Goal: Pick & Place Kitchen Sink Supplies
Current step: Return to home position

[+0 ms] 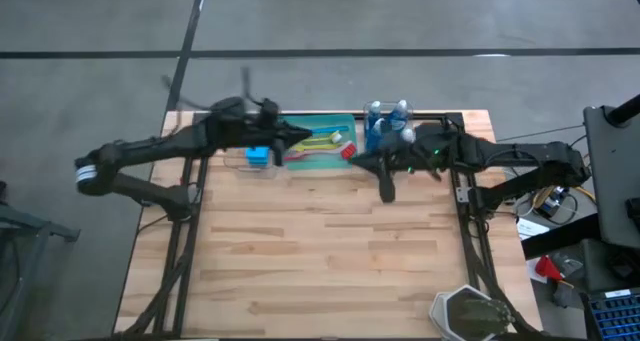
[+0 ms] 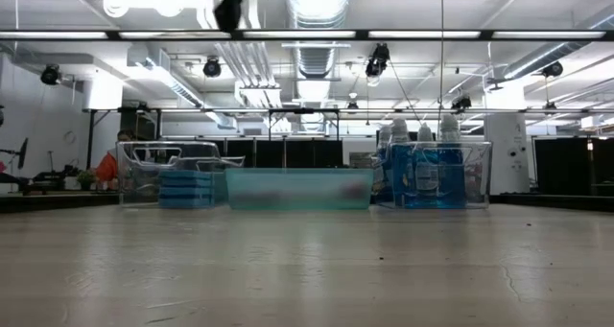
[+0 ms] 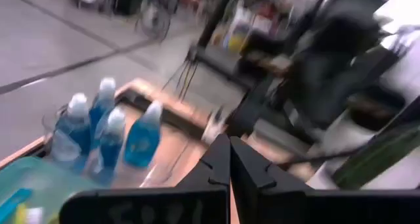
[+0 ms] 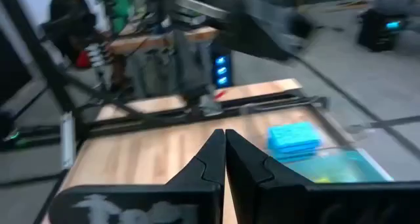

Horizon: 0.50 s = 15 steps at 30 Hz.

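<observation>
The blue sponges (image 1: 260, 157) lie stacked in a clear bin and also show in the right wrist view (image 4: 293, 137). Several clear bottles of blue liquid (image 1: 388, 121) stand upright in another clear bin (image 3: 105, 129). Red, yellow and blue brushes (image 1: 325, 143) lie in the green bin between the two. My left gripper (image 1: 303, 136) hangs shut above the green bin's left part (image 3: 230, 153). My right gripper (image 1: 357, 161) hangs shut above the table beside the green bin's right end (image 4: 225, 142). Neither holds anything. Both are above the low view's frame.
The three bins stand in a row along the table's far edge: the sponge bin (image 2: 182, 185), the green bin (image 2: 297, 188) and the bottle bin (image 2: 432, 178). The wooden table (image 1: 330, 261) stretches toward the near edge. A dark object (image 1: 470, 316) sits at the near right corner.
</observation>
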Motion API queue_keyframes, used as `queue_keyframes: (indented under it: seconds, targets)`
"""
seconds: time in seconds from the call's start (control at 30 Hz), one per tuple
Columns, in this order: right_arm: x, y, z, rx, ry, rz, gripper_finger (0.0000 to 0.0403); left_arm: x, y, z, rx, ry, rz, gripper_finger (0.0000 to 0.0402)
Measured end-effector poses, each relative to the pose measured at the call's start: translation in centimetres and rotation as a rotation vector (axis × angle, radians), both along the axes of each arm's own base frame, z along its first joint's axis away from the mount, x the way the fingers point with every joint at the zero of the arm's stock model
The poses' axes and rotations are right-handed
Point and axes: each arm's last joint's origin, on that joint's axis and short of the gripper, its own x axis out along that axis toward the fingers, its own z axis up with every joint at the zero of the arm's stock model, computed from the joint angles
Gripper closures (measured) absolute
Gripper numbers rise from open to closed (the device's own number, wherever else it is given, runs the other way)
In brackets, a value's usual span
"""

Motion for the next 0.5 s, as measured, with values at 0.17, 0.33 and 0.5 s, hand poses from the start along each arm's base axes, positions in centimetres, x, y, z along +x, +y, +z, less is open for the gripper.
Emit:
queue_keyframes:
  seconds: [0.17, 0.33, 0.5]
  targets:
    - [-2.7, -1.4, 0.7, 0.011, -0.04, -0.136, 0.0394, -4.8, -1.5, 0.3, -0.021, -0.124, 0.008, 0.0393]
    - [-5.5, -1.5, 0.2, -0.131, 0.02, -0.148, 0.0394, -8.6, -2.9, -0.8, 0.137, -0.144, -0.008, 0.039]
    - [-7.1, -1.3, -1.6, -0.126, 0.009, -0.129, 0.0394, -11.2, -4.0, -3.2, 0.211, -0.168, -0.014, 0.0392]
